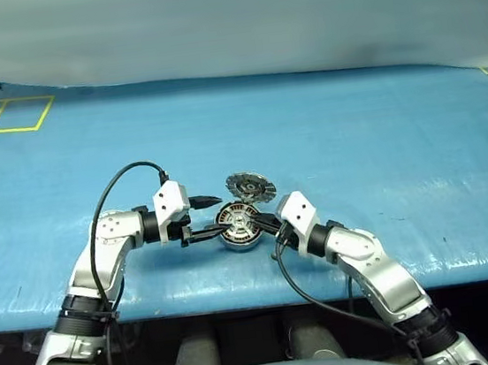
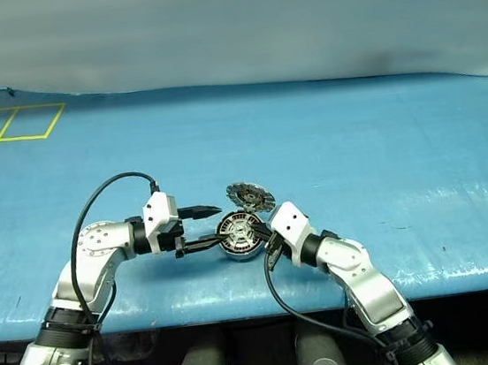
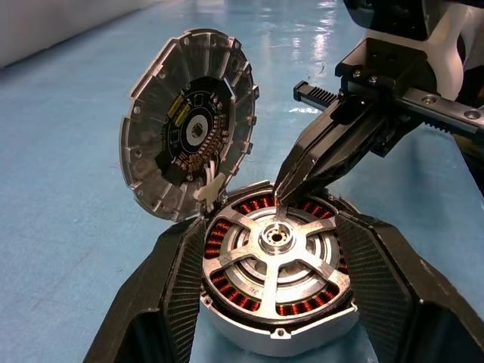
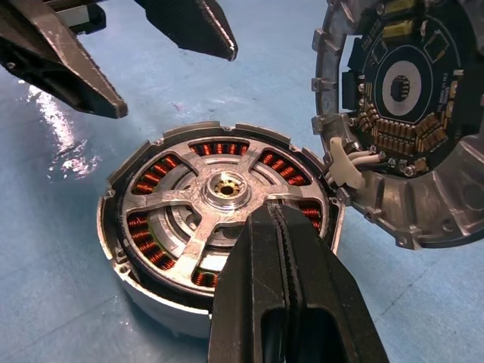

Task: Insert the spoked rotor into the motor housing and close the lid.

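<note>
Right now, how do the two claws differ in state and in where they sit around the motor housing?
The left claw is open, its fingers at the left side of the motor housing; the right claw is shut, its tip on the spoked rotor. Both sit at the housing while the lid stands open.

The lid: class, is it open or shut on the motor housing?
Open. The lid stands raised at the motor housing's rim, its inner face showing, with the spoked rotor uncovered.

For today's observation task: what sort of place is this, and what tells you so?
Probably a robotics lab or test bench. A wide table under a blue cover carries yellow taped squares, and the single workpiece is an opened motor housing with its lid standing up, the rotor already inside.
</note>
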